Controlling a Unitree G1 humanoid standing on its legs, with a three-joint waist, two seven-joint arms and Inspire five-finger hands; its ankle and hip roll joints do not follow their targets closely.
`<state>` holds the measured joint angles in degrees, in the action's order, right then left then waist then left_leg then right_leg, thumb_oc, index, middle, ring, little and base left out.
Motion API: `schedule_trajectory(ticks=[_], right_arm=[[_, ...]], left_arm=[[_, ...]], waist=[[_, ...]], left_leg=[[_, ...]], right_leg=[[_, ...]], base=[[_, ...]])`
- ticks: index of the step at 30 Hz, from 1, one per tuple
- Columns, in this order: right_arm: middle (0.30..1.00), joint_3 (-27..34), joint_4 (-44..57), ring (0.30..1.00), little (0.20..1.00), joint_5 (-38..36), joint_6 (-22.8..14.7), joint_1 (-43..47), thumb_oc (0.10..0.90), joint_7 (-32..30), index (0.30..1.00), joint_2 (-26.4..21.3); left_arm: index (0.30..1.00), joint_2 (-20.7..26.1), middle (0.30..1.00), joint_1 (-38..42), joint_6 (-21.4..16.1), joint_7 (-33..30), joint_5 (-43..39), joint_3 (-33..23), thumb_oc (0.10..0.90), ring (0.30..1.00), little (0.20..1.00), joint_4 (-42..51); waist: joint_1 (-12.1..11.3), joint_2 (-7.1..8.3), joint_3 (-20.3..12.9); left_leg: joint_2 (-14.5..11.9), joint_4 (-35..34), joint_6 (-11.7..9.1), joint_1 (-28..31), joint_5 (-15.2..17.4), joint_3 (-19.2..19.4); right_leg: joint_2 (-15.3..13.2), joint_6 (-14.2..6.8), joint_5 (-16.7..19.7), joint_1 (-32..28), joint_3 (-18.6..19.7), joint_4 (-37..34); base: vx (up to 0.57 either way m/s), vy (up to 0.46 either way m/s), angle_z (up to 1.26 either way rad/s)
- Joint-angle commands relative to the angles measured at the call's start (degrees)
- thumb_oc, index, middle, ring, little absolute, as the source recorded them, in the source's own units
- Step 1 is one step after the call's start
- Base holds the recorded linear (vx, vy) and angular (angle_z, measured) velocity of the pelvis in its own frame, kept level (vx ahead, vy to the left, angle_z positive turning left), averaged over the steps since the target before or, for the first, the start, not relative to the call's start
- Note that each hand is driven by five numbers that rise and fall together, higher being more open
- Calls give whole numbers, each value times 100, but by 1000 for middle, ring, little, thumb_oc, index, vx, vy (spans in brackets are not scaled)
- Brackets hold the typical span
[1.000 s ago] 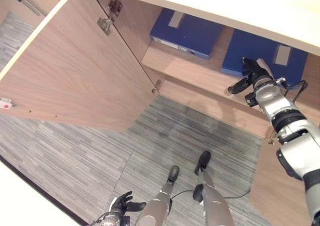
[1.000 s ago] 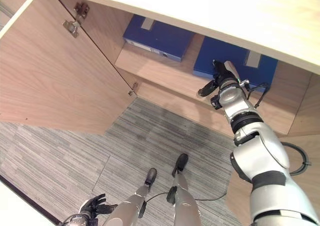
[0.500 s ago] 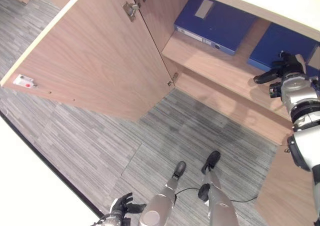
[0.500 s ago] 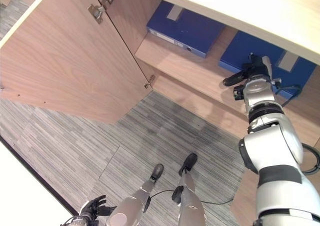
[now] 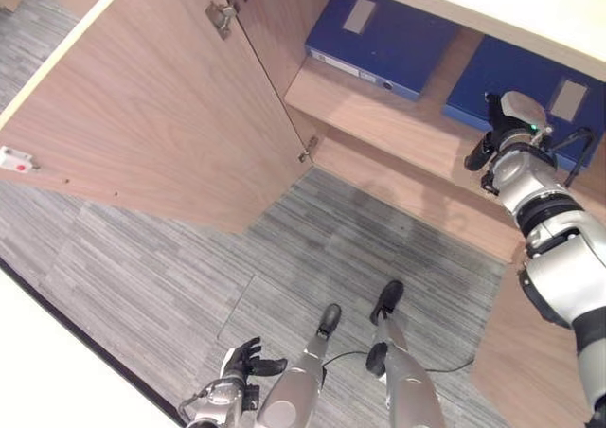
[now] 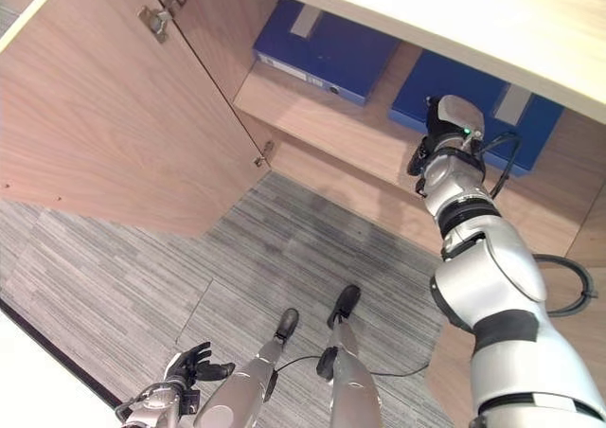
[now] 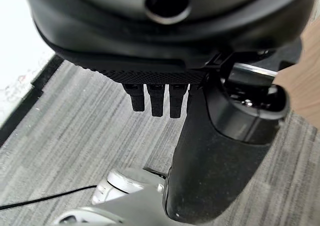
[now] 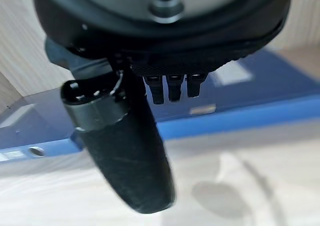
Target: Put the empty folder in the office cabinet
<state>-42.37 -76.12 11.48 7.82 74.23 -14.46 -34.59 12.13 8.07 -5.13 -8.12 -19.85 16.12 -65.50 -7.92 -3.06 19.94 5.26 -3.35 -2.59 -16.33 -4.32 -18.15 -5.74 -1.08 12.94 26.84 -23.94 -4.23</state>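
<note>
Folder [image 5: 530, 92] lies flat on the cabinet shelf [image 5: 379, 125]. Right hand [image 6: 437, 134] is just above it, holding nothing, fingers loose. Next, pull away.

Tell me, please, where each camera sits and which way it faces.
Left eye view: on the head, looking down at the open cabinet door, two blue folders on the shelf; both arms show.
Right eye view: same head, the same scene seen from slightly beside it.
Left wrist view: on the left arm, along the open left robot hand toward the carpet.
Right wrist view: on the right arm, along the open right robot hand toward the folders.
Both eye views and the right wrist view share the folders.
</note>
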Motion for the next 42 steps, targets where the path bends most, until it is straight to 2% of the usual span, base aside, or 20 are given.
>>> schedule_trajectory(ticks=[1,8,13,14,15,16,22,26,28,30,31,32,33,34,35,36,37,40,42], right_arm=[[900,-324,193,900,900,496,8,390,800,-662,900,-234],[900,138,563,900,900,1342,350,-305,800,-1324,900,53],[900,346,574,900,900,1654,455,-764,800,-1433,900,333],[900,579,607,900,900,1541,379,-1147,800,-1398,900,696],[900,581,609,900,900,1541,380,-1153,800,-1399,900,701],[900,727,731,900,900,1493,297,-1547,800,-1406,900,958],[900,1092,1491,900,900,1245,118,-2527,800,-1334,900,1383],[900,1647,2168,900,900,445,-103,-3704,800,-1238,900,1795],[900,1753,2257,900,900,305,-134,-3978,800,-1219,900,1858],[900,2071,2581,900,900,-160,-219,-4816,800,-1154,900,2027],[900,2072,2591,900,900,-160,-214,-4825,800,-1153,900,2025],[900,2239,2576,900,900,-509,-265,-5333,800,-1088,900,2129],[900,2239,2582,900,900,-509,-263,-5341,800,-1087,900,2127],[900,2303,2569,900,900,-636,-313,-5562,800,-1077,900,2171],[900,2488,2621,900,900,-963,-376,-5999,800,-998,900,2274],[900,2546,2600,900,900,-1061,-413,-6191,800,-958,900,2313],[900,2547,2603,900,900,-1061,-412,-6194,800,-957,900,2314],[900,2821,2479,900,900,-1449,-515,-6615,800,-851,900,2404],[900,3004,2426,900,900,-1684,-568,-6839,800,-779,900,2455]], left_arm=[[900,249,900,-323,2,-250,68,-75,800,900,900,-342],[900,158,900,-238,86,-310,276,-130,800,900,900,-410],[900,139,900,-273,125,-295,328,-276,800,900,900,-427],[900,136,900,-316,154,-295,281,-446,800,900,900,-480],[900,140,900,-322,154,-294,281,-447,800,900,900,-478],[900,103,900,-334,173,-307,259,-544,800,900,900,-546],[900,116,900,-343,287,-347,445,-769,800,900,900,-673],[900,43,900,-404,444,-343,979,-765,800,900,900,-803],[900,19,900,-410,491,-366,1150,-732,800,900,900,-844],[900,-16,900,-411,584,-399,1435,-746,800,900,900,-889],[900,-16,900,-414,584,-399,1436,-743,800,900,900,-889],[900,-41,900,-364,653,-431,1536,-764,800,900,900,-950],[900,-42,900,-369,654,-432,1537,-763,800,900,900,-950],[900,-42,900,-368,694,-441,1616,-769,800,900,900,-995],[900,-56,900,-410,750,-434,1676,-827,800,900,900,-1110],[900,-49,900,-422,783,-424,1748,-848,800,900,900,-1181],[900,-48,900,-423,783,-424,1748,-847,800,900,900,-1182],[900,-42,900,-501,844,-384,1865,-964,800,900,900,-1360],[900,-24,900,-544,861,-338,1868,-1042,800,900,900,-1389]], waist=[[-56,320,-340],[23,418,-561],[35,470,-681],[78,542,-772],[77,544,-764],[151,584,-811],[403,738,-943],[707,965,-1061],[757,1008,-1078],[917,1081,-1021],[906,1082,-1021],[967,1019,-959],[964,1018,-962],[960,950,-978],[927,828,-1028],[910,778,-1067],[911,787,-1084],[864,634,-1223],[838,564,-1336]], left_leg=[[510,-165,247,310,310,185],[452,-165,331,837,540,289],[462,-165,412,1190,645,409],[491,-165,492,1475,709,503],[491,-165,493,1488,711,505],[524,-165,543,1686,735,552],[624,-165,664,2142,839,809],[722,-165,749,2408,886,1114],[731,-165,760,2454,894,1169],[691,-165,773,2549,849,1331],[693,-165,774,2552,851,1340],[539,-165,753,2548,792,1442],[538,-165,752,2550,796,1444],[440,-165,730,2538,790,1543],[265,-165,688,2461,759,1818],[200,-165,686,2424,760,1935],[208,-165,688,2401,747,1937],[10,-165,709,2314,745,2318],[-82,-165,735,2233,727,2580]], right_leg=[[13,-552,10,-164,463,-77],[-70,-566,-18,-618,498,-77],[-119,-601,39,-914,500,-77],[-177,-650,127,-1112,501,-77],[-176,-651,127,-1124,504,-77],[-211,-697,189,-1245,533,-45],[-299,-890,506,-1435,679,87],[-339,-1101,990,-1432,942,195],[-337,-1135,1061,-1438,1000,200],[-357,-1238,1256,-1368,1150,468],[-356,-1239,1250,-1362,1160,481],[-349,-1138,843,-1348,1136,773],[-350,-1137,824,-1338,1139,797],[-372,-1016,441,-1399,1012,976],[-453,-825,-179,-1614,691,1379],[-516,-754,-421,-1757,622,1593],[-524,-752,-413,-1734,625,1592],[-692,-623,-977,-2061,708,2263],[-840,-624,-1179,-2270,703,2501]], base=[[8,13,-4],[14,44,-2],[-23,111,-7],[-40,154,-16],[-85,253,-33],[-52,124,-32],[-70,180,-24],[-119,173,-40],[-81,90,-47],[-117,79,-41],[-173,71,-61],[-111,47,-58],[-161,76,-52],[-131,71,-37],[-163,91,-40],[-117,62,-73],[-60,45,-83],[-43,57,-83],[-39,46,-58]])
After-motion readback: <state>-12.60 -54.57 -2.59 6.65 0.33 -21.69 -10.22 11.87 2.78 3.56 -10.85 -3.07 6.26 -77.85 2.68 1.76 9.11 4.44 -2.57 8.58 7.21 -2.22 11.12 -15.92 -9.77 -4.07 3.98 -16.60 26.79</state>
